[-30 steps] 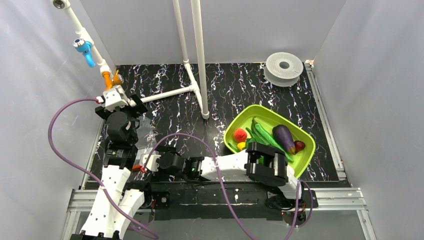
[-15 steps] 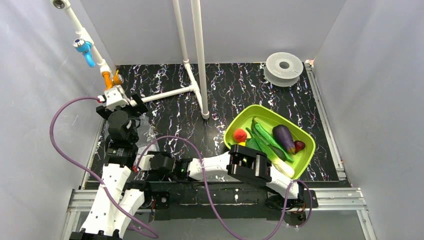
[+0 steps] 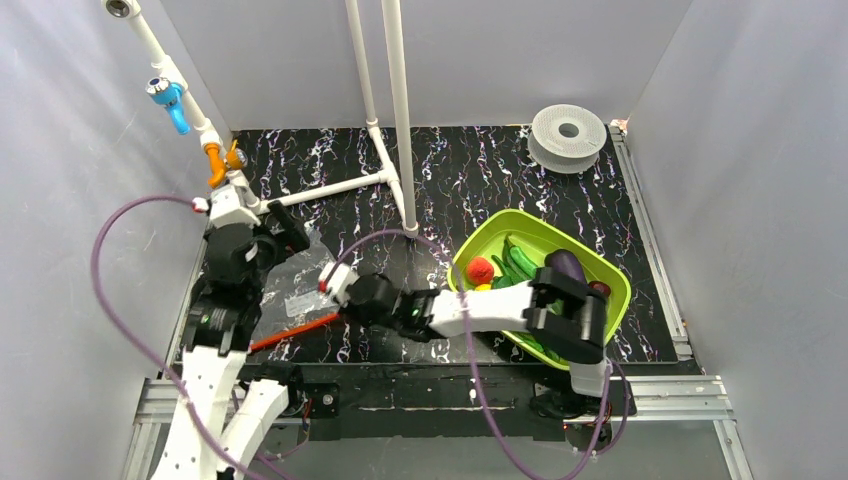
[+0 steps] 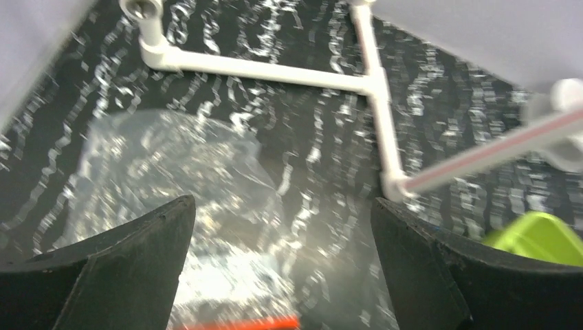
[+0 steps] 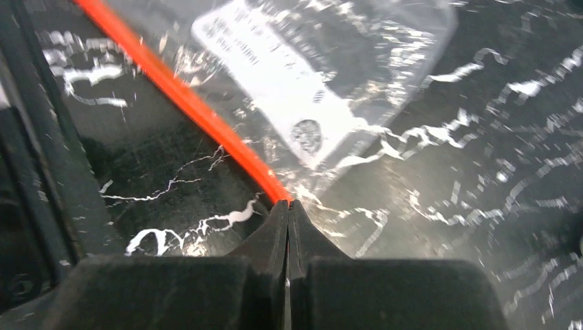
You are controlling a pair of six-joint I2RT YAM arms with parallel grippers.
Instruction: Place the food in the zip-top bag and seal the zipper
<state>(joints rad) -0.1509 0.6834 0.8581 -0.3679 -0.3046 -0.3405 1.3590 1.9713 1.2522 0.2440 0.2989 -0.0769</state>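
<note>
The clear zip-top bag (image 3: 290, 282) lies flat at the table's left; its red-orange zipper (image 3: 295, 331) runs along the near edge. My right gripper (image 3: 338, 308) is shut above the zipper's right end, the jaws pinched together on nothing at the tips (image 5: 289, 204). My left gripper (image 3: 288, 232) hangs open over the bag's far part (image 4: 158, 172), nothing between its fingers (image 4: 282, 201). The food sits in the lime-green tray (image 3: 500, 225): a tomato (image 3: 480, 269), green vegetables (image 3: 515, 262) and an eggplant (image 3: 563, 262), partly hidden by my right arm.
A white pipe frame (image 3: 400, 120) stands at centre back, with a branch (image 4: 275, 72) lying on the table beyond the bag. A grey spool (image 3: 568, 135) sits at the back right. Purple cables loop over the left and middle. Grey walls close in both sides.
My right gripper closed above the zipper's end and moved a little away from the near edge toward the middle, bringing the strip into view. The left arm shifted slightly and stayed open.
</note>
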